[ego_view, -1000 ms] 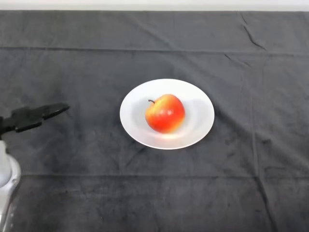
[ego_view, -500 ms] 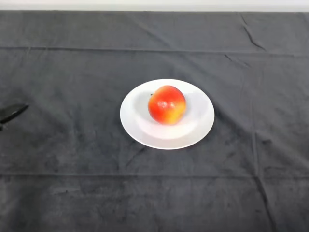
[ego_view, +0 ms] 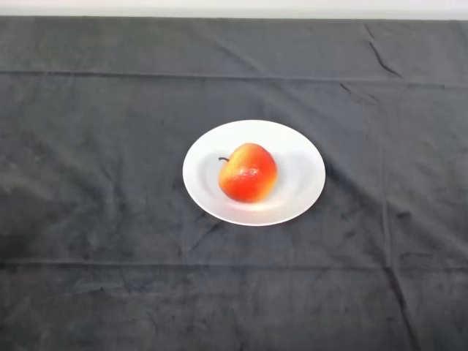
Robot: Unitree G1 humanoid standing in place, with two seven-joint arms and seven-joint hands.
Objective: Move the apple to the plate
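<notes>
A red and yellow apple (ego_view: 248,172) lies on its side in the middle of a round white plate (ego_view: 303,175), its stem pointing to the view's left. The plate stands on the dark cloth near the centre of the table.
The dark cloth (ego_view: 110,219) covers the whole table, with creases running across it. A pale strip of the table's far edge (ego_view: 234,7) shows along the top of the view.
The arm and hand have drawn back off the left edge and out of view. The apple has rocked on the plate and now lies with its stem to the left.
</notes>
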